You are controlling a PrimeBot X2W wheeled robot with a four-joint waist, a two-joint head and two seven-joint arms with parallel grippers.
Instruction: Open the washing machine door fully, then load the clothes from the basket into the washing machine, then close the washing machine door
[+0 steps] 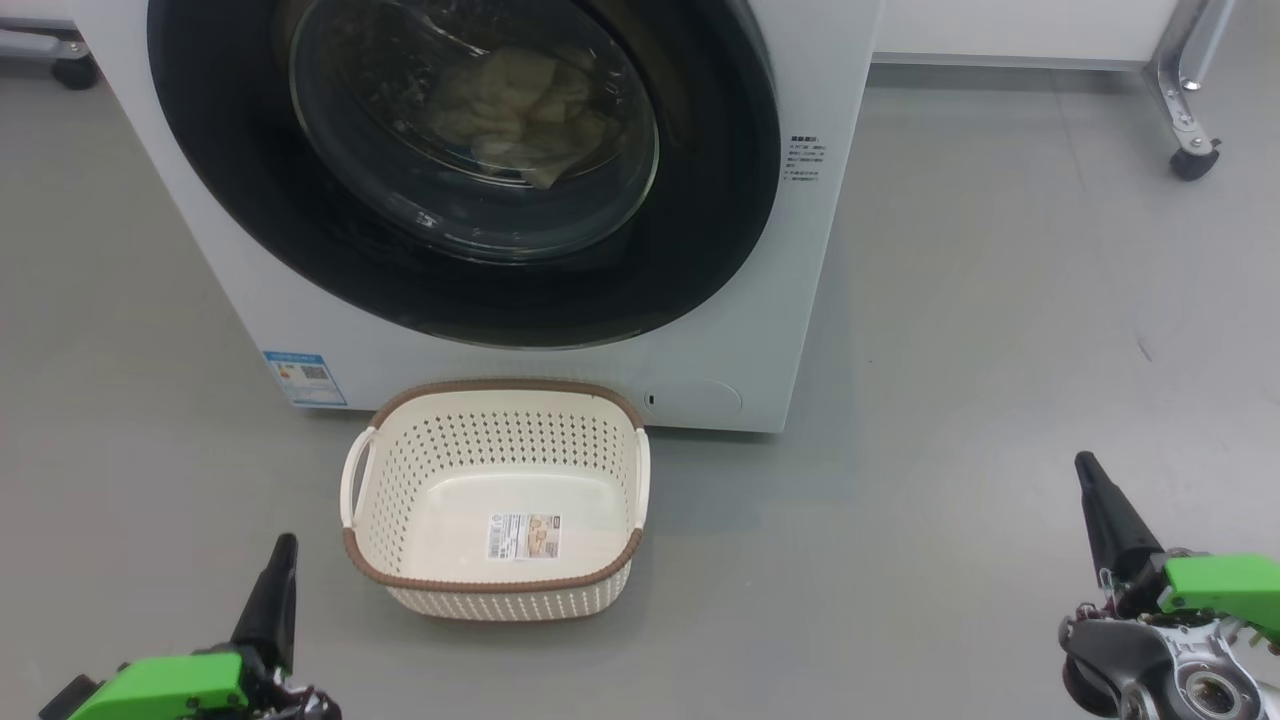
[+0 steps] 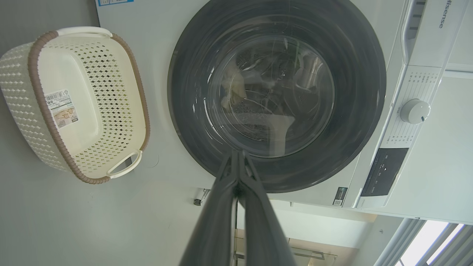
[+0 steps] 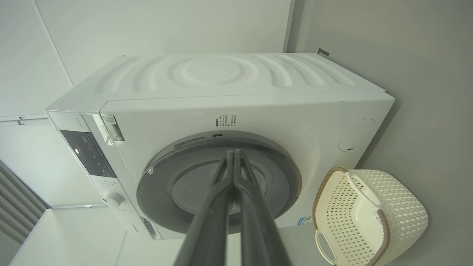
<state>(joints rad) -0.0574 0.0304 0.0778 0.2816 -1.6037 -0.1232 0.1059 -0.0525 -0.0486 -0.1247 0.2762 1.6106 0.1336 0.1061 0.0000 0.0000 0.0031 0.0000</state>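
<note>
Left hand [image 1: 284, 548], long and dark with a green casing behind it, sits low on the left, its fingers [image 2: 221, 192] pressed flat together and pointing up and forward. Right hand [image 1: 1088, 470], the same build, is low on the right, its fingers [image 3: 218, 192] closed tip to tip and leaning slightly inward.

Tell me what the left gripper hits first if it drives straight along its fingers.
Likely the washing machine door: the shut left gripper aims at its glass edge by the black ring; depth unclear.
</note>
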